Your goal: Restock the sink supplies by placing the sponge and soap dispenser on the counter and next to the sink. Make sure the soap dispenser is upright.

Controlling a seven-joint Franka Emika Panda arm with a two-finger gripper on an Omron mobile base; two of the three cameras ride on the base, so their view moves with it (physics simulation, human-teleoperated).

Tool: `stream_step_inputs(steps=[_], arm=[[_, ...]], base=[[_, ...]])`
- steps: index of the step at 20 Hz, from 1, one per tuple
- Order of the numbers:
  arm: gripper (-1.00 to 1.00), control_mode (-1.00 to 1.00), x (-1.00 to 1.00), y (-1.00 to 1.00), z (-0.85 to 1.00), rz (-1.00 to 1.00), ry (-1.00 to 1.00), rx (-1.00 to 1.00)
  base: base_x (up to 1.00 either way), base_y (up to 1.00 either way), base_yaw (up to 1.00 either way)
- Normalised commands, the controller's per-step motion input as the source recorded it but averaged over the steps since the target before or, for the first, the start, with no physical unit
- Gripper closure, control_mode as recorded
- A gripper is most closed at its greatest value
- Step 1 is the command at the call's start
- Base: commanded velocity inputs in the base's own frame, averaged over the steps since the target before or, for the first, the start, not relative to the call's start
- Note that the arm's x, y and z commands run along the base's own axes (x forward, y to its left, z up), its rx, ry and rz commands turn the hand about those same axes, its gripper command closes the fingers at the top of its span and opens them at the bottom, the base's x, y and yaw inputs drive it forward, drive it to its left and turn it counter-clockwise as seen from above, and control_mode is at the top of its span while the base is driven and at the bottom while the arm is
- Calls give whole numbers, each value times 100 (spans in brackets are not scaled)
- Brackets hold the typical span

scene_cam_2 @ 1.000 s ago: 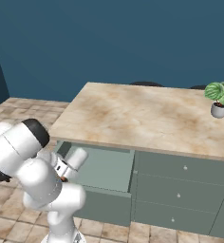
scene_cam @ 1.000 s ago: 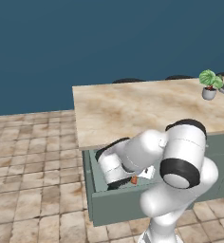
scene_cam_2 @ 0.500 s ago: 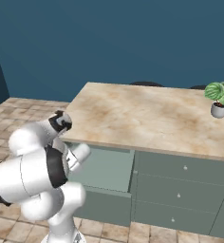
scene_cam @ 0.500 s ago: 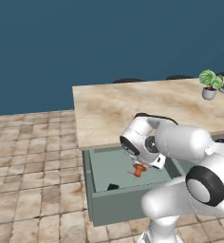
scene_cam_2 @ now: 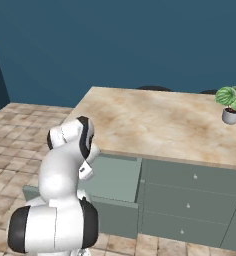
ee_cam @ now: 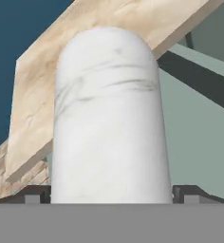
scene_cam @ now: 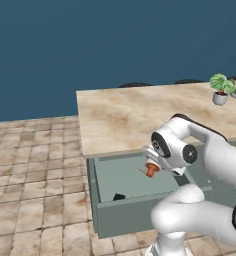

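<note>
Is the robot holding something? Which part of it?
Yes. The soap dispenser sits between the gripper fingers, at its white body.

open drawer (scene_cam_2: 115,180), potted plant (scene_cam_2: 231,104)

No lettering, label, brand mark, number or sign can be read anywhere in these views.
</note>
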Motion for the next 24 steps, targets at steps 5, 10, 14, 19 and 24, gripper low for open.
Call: stream_step_inputs(steps=[5, 10, 14, 19, 24], arm=[[100, -100, 6, -14, 100, -5, 20, 0], [100, -100, 1, -31, 100, -7, 17, -27], [100, -100, 0, -37, 100, -8, 17, -29], [100, -100, 0, -47, 100, -10, 17, -28], [100, -100, 0, -58, 100, -9, 21, -31]], base=[[0, 0, 0], [0, 0, 0], [0, 0, 0], [0, 0, 0], [0, 0, 0]])
